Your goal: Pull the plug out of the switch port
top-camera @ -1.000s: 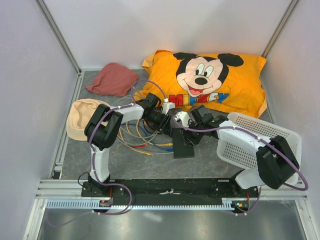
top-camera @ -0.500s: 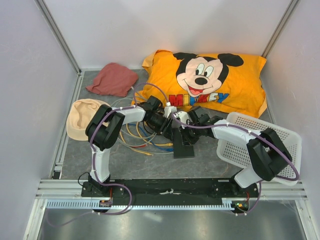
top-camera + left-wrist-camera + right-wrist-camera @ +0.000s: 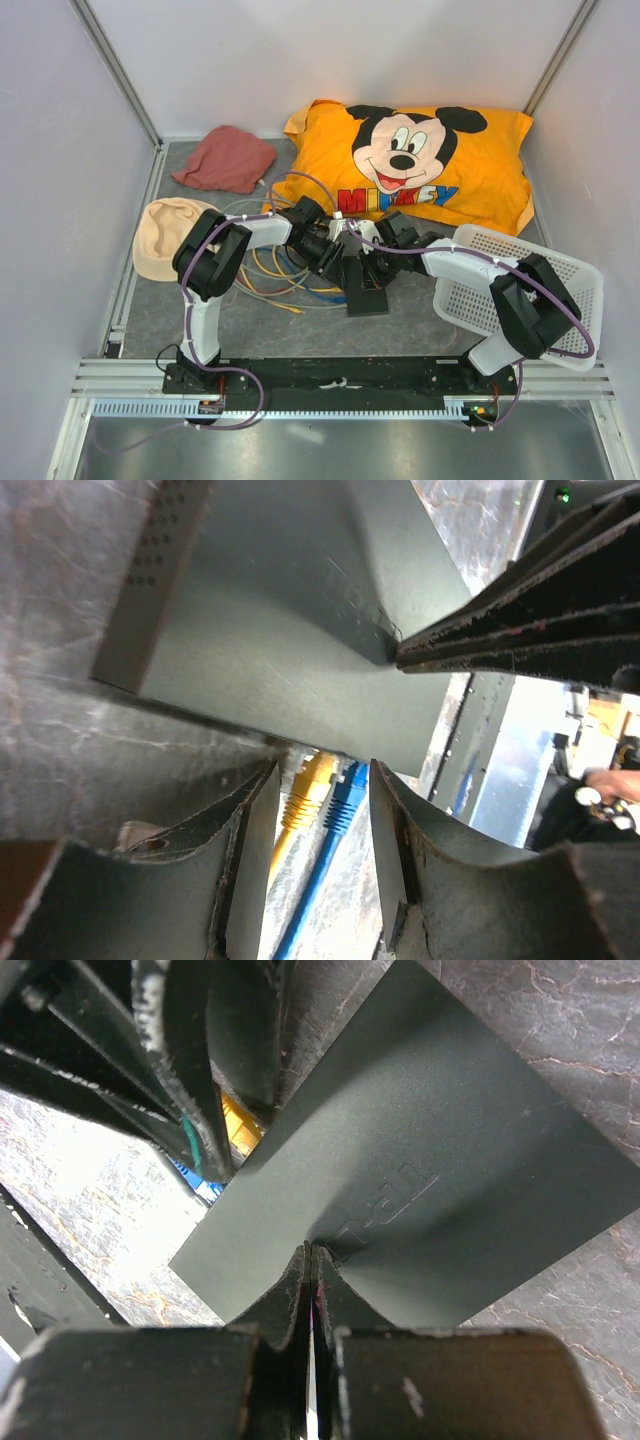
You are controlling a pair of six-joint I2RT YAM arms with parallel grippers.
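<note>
Black switch | flat | long axis near-far | plugs enter left edge

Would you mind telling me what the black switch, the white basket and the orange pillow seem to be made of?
The switch looks matte black, likely plastic or painted metal: dull even surface, faint same-colour lettering. The basket is probably white moulded plastic, given its regular grid of holes. The pillow is soft printed fabric, wrinkled at the corners.
</note>
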